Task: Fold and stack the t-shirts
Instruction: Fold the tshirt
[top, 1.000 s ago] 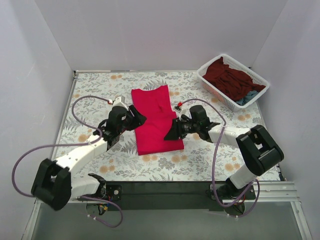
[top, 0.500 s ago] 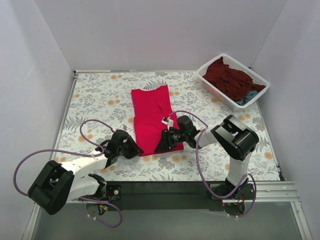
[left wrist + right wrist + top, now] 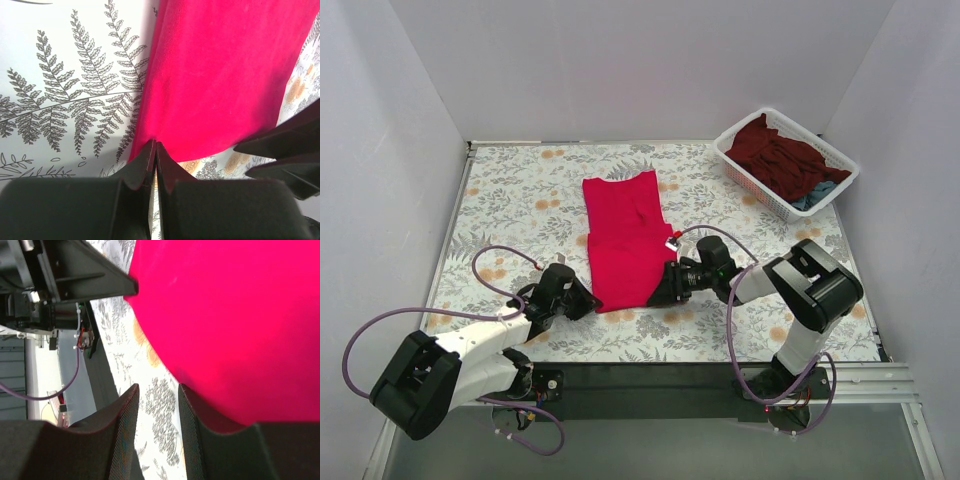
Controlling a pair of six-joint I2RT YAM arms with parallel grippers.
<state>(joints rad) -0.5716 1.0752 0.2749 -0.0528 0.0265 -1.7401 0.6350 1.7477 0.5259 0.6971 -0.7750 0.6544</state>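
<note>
The red t-shirt was laid flat, folded narrow, on the middle of the desk. The left claw was seen closed at its near left corner, tips touching the hem; the right claw was held parted at the near right corner.

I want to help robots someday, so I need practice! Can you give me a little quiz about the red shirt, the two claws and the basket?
1. True or false: the white plastic mesh basket is empty.
2. Which claw shows a gap between its fingers? A) left claw B) right claw C) neither
3. Which edge of the flat crimson-red cloth t-shirt are both claws at?

Key:
1. False: dark maroon cloth lies in it.
2. B. The left claw's fingers are pressed together.
3. Its near edge, the lower one in the top view.
</note>
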